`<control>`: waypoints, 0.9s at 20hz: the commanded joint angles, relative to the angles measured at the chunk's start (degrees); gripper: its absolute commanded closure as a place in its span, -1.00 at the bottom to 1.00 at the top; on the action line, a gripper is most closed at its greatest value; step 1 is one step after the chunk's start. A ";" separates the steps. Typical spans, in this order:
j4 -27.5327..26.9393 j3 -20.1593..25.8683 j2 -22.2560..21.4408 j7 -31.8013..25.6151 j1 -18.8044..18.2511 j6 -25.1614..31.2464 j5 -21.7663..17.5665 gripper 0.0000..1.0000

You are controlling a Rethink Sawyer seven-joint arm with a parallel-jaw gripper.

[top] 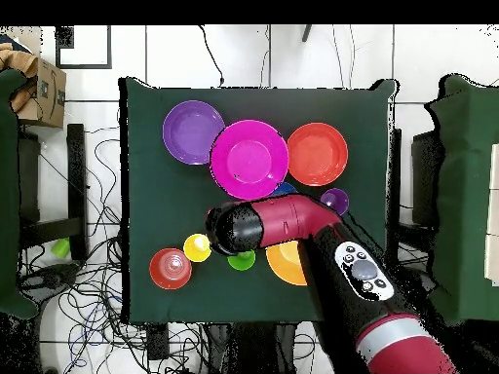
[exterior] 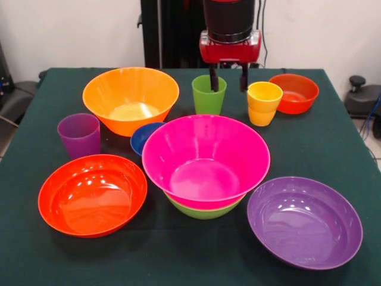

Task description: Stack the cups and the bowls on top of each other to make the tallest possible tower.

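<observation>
The pink bowl (exterior: pixel 205 158) sits nested in the lime green bowl (exterior: pixel 202 210) at the table's middle; the pink bowl also shows in the overhead view (top: pixel 249 159). The green cup (exterior: pixel 209 98) and yellow cup (exterior: pixel 264 102) stand upright behind them. My gripper (exterior: pixel 228 80) is open and empty, low over the green cup. One finger (exterior: pixel 213 78) shows at the cup's mouth, the other (exterior: pixel 244 77) in the gap between the two cups. In the overhead view the arm (top: pixel 283 222) hides the gripper, and the green cup (top: pixel 242 260) peeks out beside the yellow cup (top: pixel 197 247).
A large orange bowl (exterior: pixel 131 98), a purple cup (exterior: pixel 79 134) and a small blue bowl (exterior: pixel 144 137) stand at the left. A large red-orange bowl (exterior: pixel 92 193) is front left, a purple bowl (exterior: pixel 304 221) front right, and a small red-orange bowl (exterior: pixel 293 92) back right.
</observation>
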 commanded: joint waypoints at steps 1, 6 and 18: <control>2.18 -6.51 2.10 8.10 0.89 -2.53 0.74 -1.00; 3.73 -7.36 1.69 6.78 0.24 -3.25 0.74 -1.00; 4.88 -7.31 1.05 6.76 0.94 -3.45 3.64 -1.00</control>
